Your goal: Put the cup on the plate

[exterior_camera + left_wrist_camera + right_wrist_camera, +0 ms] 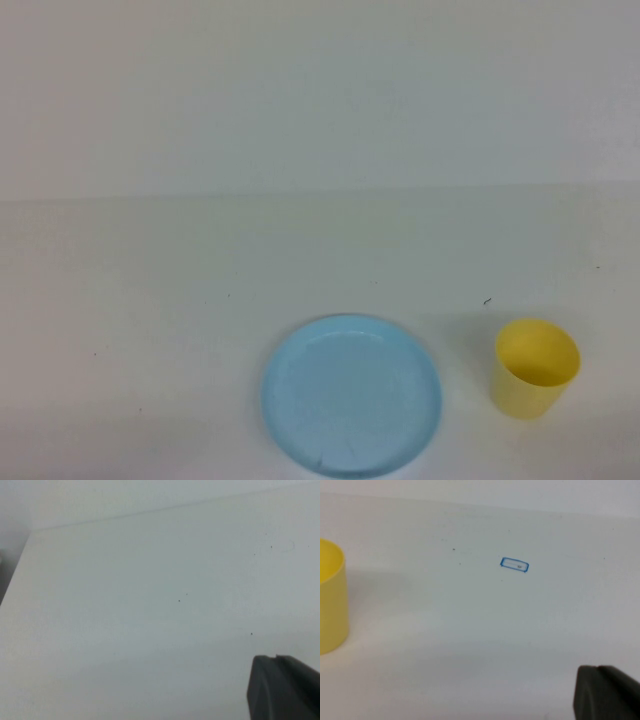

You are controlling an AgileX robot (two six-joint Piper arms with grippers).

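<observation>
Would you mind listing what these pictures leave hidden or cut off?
- Left gripper: left wrist view, only a dark tip; the frame edge cuts off the rest.
- Right gripper: right wrist view, likewise.
- Both arms: outside the high view.
- Cup: right wrist view, partly cut off.
- Plate: high view, near rim clipped.

Bright, even, diffuse light, white table point(150, 330) nearly washed out, faint soft shadow left of the cup point(537, 367), no hard glare, all views slightly soft and grainy, dark gripper parts at wrist-view corners blurred, out of focus.
</observation>
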